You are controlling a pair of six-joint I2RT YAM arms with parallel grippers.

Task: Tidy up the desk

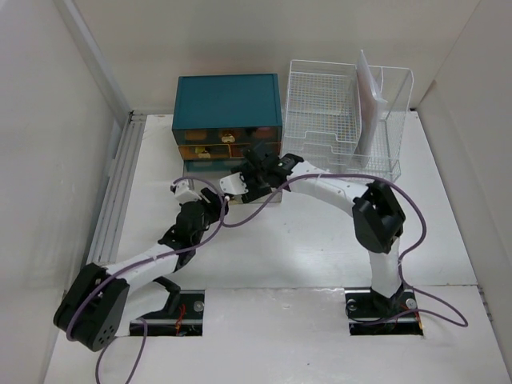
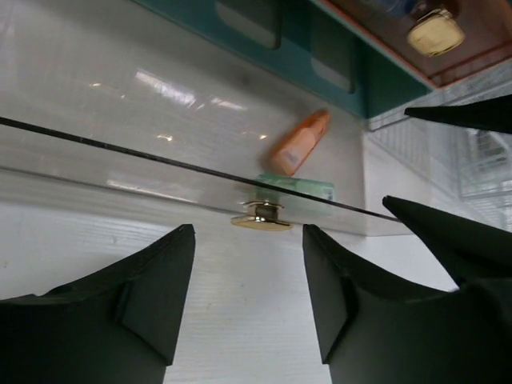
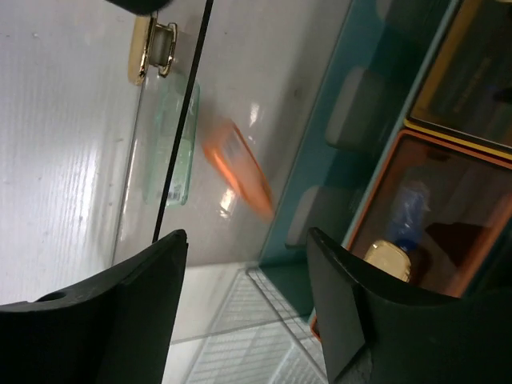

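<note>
The white desk (image 1: 320,248) carries a teal drawer cabinet (image 1: 227,104) at the back. Its clear bottom drawer (image 2: 160,120) is pulled out and has a gold knob (image 2: 260,214) on its front. Inside lie an orange item (image 2: 300,142) and a pale green item (image 2: 298,189). My left gripper (image 2: 248,240) is open and empty, just in front of the knob, not touching it. My right gripper (image 3: 246,240) is open and empty over the drawer's right side; the knob (image 3: 152,48) and the orange item (image 3: 240,168) show there too. In the top view both grippers (image 1: 210,196) (image 1: 254,172) meet at the drawer.
A white wire basket (image 1: 320,120) holding an upright pale sheet (image 1: 370,100) stands right of the cabinet. A grey rail (image 1: 116,192) runs along the desk's left edge. An orange-tinted drawer with a gold knob (image 3: 392,256) sits above the open one. Purple cables trail from both arms.
</note>
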